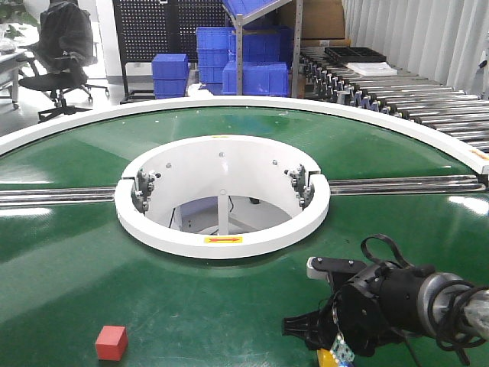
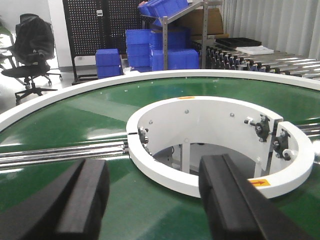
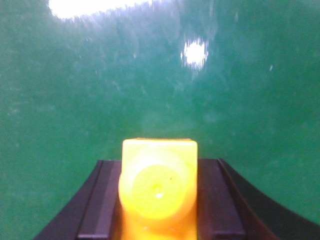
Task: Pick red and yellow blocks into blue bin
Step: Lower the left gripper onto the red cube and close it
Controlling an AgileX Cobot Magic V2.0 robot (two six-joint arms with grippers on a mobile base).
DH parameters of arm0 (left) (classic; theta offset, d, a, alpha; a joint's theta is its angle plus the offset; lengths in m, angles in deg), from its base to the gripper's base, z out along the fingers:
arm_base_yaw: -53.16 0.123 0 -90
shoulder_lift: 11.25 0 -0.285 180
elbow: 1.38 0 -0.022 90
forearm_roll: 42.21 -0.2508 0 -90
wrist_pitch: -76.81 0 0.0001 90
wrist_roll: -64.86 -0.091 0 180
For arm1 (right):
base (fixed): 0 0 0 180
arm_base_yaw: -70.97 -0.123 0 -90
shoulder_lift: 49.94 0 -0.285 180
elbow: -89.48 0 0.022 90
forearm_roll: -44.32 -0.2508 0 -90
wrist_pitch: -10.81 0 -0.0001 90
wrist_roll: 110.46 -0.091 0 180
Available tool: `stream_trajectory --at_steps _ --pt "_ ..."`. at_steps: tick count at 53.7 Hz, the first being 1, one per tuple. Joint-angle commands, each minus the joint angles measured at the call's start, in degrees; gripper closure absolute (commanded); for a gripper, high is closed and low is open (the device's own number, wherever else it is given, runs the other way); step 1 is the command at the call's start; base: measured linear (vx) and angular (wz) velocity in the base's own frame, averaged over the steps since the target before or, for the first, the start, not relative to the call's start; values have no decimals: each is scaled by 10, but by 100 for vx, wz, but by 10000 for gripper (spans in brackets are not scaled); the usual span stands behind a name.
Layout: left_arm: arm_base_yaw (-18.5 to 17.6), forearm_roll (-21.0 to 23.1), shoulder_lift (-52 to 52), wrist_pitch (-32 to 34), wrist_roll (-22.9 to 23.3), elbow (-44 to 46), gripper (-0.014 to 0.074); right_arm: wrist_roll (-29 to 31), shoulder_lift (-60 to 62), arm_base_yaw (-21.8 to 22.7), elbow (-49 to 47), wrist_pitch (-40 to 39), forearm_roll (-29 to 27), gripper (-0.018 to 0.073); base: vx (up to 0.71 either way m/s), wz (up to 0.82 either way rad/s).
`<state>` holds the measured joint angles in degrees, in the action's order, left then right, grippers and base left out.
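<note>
yellow brick (image 3: 159, 187) in right gripper (image 3: 160, 165), stud toward the wrist

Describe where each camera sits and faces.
Front: on the robot, facing forward over the green table toward the white ring; right gripper shows lower right.
Left wrist: behind the open left gripper, facing that ring.
Right wrist: looks down past the right gripper clamping the yellow brick.
Front and left wrist share the ring.

We find the cube (image 1: 111, 342) on the table (image 1: 69, 252), front left; the studded brick (image 3: 159, 187) within the right gripper (image 1: 315, 341), front right; the ring (image 1: 221, 248) behind both.
</note>
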<state>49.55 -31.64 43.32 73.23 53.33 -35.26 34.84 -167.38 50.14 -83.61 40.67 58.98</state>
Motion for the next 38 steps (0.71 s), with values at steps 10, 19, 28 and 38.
stream_trajectory --at_steps 10,19,28,38 --pt "-3 13 29 -86 2 48 74 1 99 0 -17 -20 84 573 0 0" --pt "-3 73 137 -154 1 92 74 25 129 0 -17 0 105 569 0 0" --pt "-8 98 271 -191 -1 143 74 55 145 1 -17 23 106 569 0 0" --pt "-46 97 392 -196 -35 188 74 65 147 1 -17 46 105 569 0 0"
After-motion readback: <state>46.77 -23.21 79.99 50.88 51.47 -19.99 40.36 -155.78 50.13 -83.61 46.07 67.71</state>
